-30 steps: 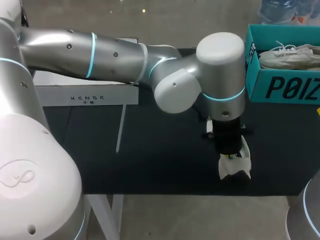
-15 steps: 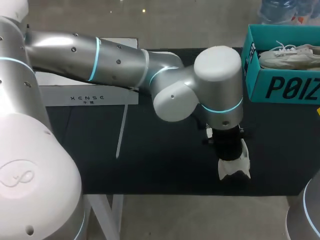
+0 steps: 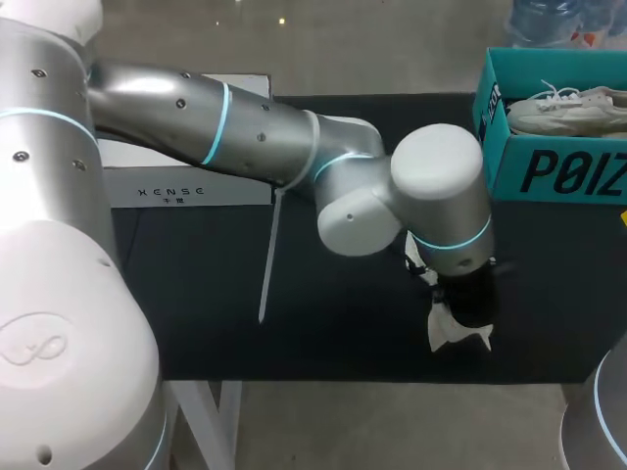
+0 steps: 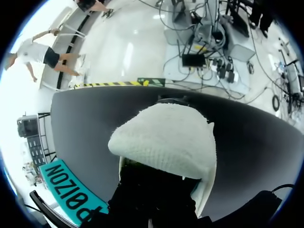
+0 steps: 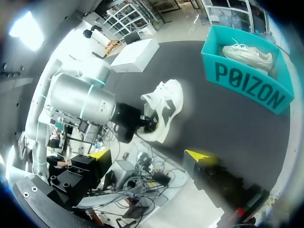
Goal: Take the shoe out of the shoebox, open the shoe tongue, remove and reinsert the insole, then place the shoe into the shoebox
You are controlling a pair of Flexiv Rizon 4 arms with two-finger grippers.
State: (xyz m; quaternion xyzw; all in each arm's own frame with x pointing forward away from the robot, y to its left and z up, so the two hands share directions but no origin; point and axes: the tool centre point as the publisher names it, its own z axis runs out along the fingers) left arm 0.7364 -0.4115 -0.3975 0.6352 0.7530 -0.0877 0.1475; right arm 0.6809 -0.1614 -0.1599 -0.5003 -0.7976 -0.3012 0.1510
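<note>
Left wrist view shows the left gripper [image 3: 460, 305] sunk in the dark at the opening of the shoe [image 4: 164, 140], so I cannot tell whether it is clamped or spread. The shoe lies straight ahead, its long axis in line with the gripper, its rounded white knit end pointing away across the black table [image 4: 247, 142]. The shoebox [image 3: 549, 171], holding 1 other shoe [image 3: 568, 108], stands well apart. The right gripper [image 5: 203, 160] is wide open; the left arm is clearly nearer.
</note>
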